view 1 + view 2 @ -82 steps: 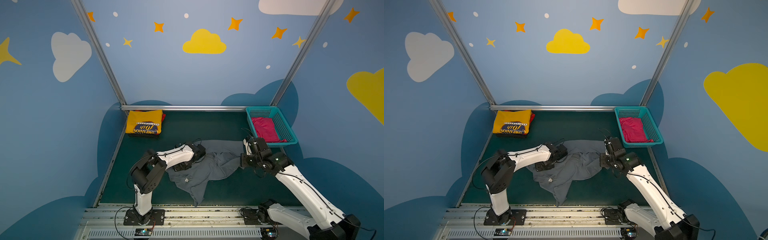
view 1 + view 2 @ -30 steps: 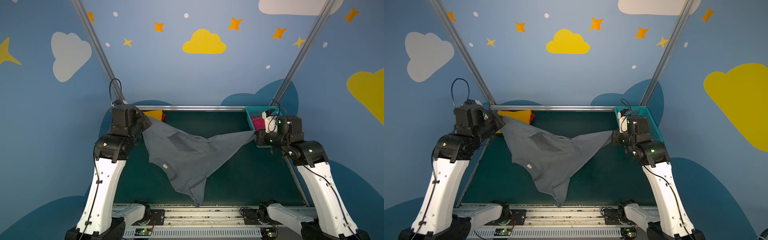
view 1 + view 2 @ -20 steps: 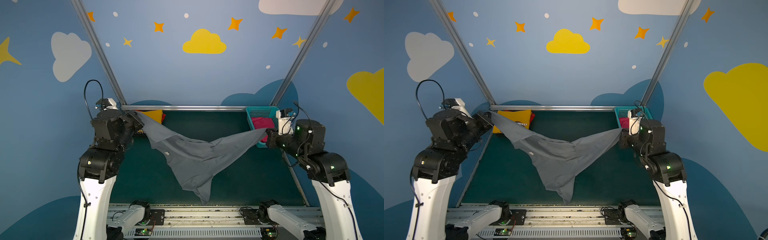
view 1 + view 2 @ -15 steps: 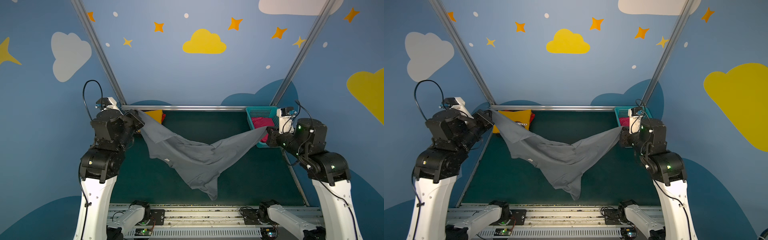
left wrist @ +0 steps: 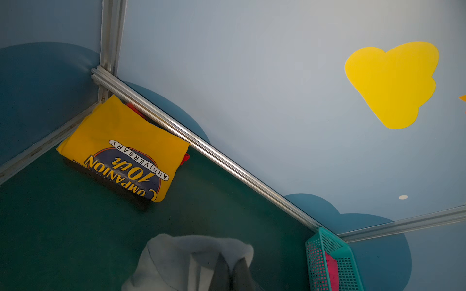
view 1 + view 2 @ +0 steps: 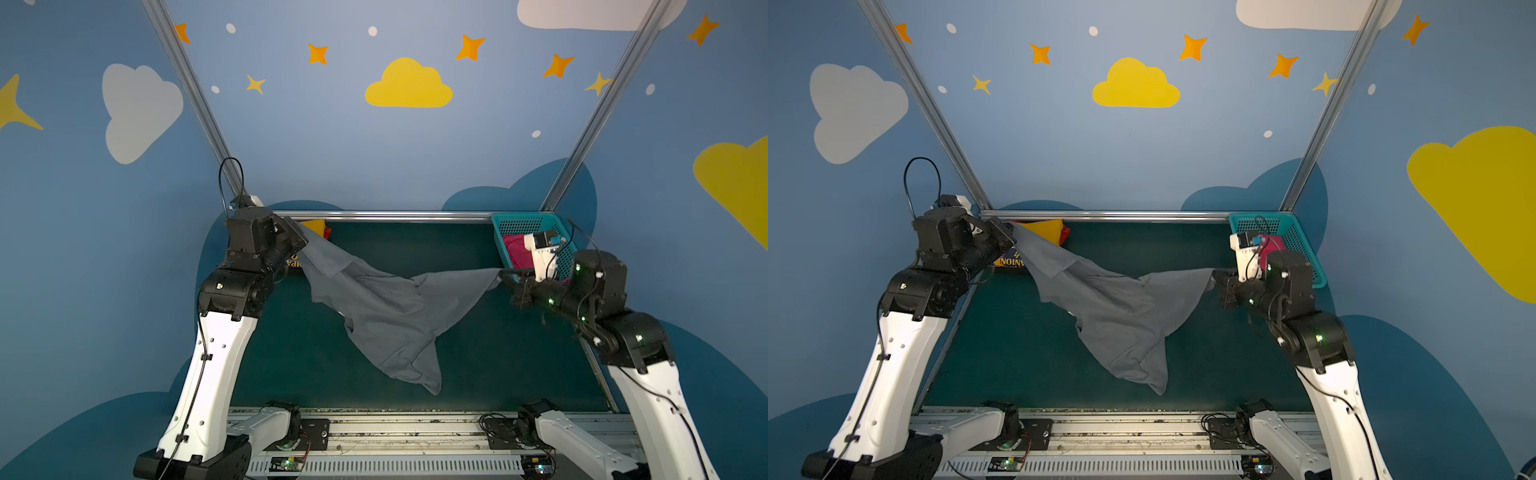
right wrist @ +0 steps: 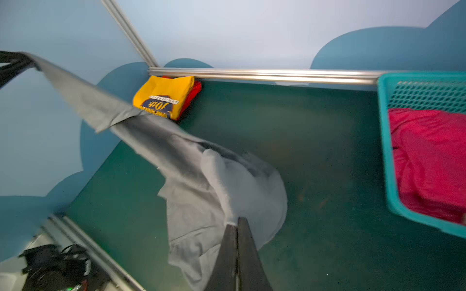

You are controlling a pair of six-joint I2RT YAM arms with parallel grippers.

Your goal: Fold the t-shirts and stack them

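— Blue walls painted with clouds and stars close in a dark green mat [image 6: 457, 340]. What hangs over it?
— The slate-grey t-shirt [image 6: 386, 307], slung in the air between both arms. Its lowest tail droops toward the front of the mat; whether it touches, I cannot tell.
— And the others?
— The teal basket [image 6: 523, 222] at the back right holds the magenta-pink t-shirt [image 7: 428, 156], unfolded. The yellow t-shirt [image 5: 121, 141] lies folded in the back left corner, on something red.
— The claws?
— The left gripper [image 6: 301, 243] is pinched tight on one edge of the grey cloth, and the right gripper [image 7: 237, 226] is clamped on another, well apart.
— So which step?
— Spreading the grey one, I'd judge. Next the right gripper lets go of it, with the left still holding on, before any fold.
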